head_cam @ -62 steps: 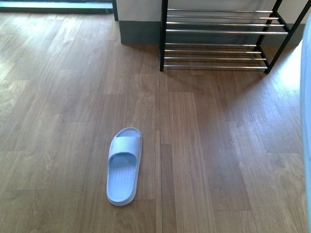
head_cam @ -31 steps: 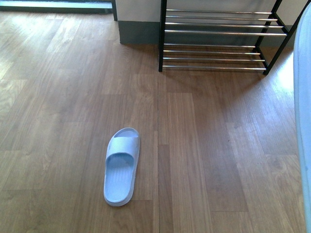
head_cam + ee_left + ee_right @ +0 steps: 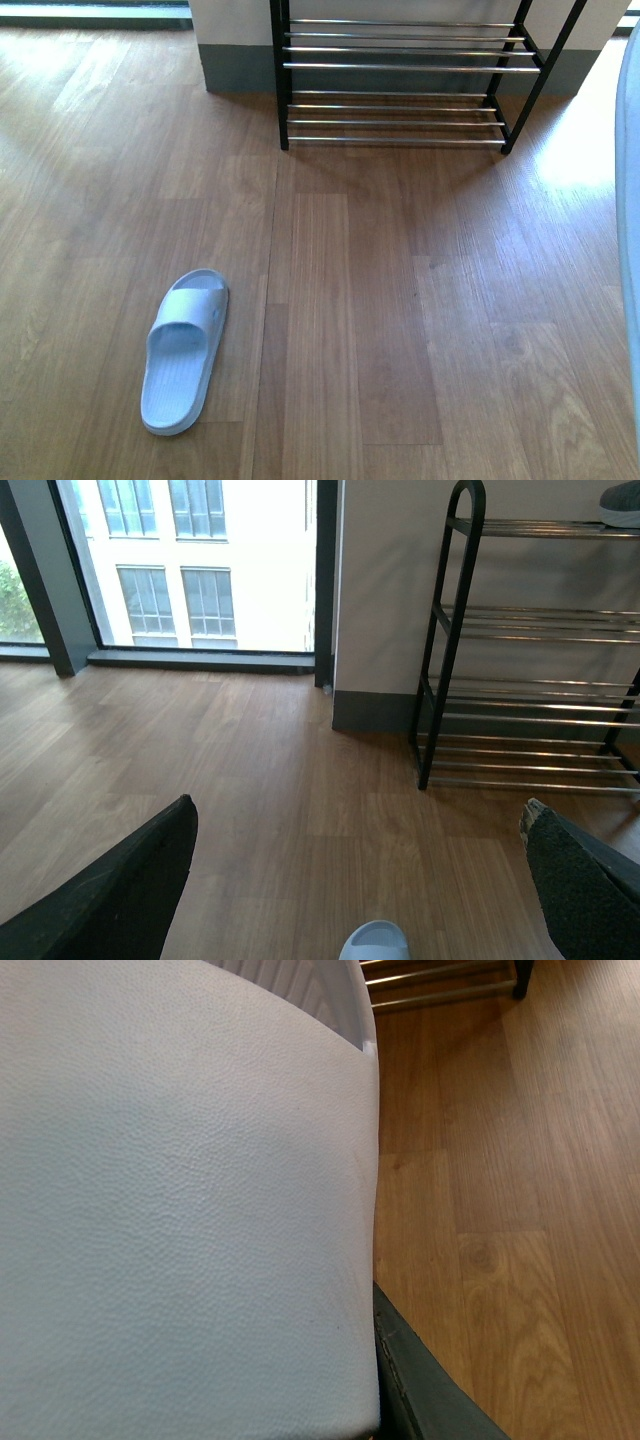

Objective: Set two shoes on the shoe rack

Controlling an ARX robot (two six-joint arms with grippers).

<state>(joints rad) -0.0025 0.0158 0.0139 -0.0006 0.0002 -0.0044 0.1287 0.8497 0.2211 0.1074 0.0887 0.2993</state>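
A pale blue slide (image 3: 184, 348) lies flat on the wood floor at the front left; its toe also shows in the left wrist view (image 3: 374, 942). My left gripper (image 3: 360, 880) is open and empty back from it, with its two dark fingers (image 3: 110, 900) wide apart. My right gripper is shut on the other pale blue slide (image 3: 180, 1200), which fills the right wrist view; one dark finger (image 3: 420, 1390) shows beside it. That held slide shows as a pale strip at the front view's right edge (image 3: 630, 230). The shoe rack (image 3: 400, 65) stands against the far wall. A grey sneaker (image 3: 622, 502) sits on an upper shelf.
The wood floor (image 3: 380, 300) lies between me and the rack. A grey skirting and white wall (image 3: 235, 40) stand left of the rack. A tall window with dark frames (image 3: 180, 570) is at the far left.
The floor slide and the rack have shifted left in the front view, so the camera has moved or turned to the right. The held slide stays at the right edge.
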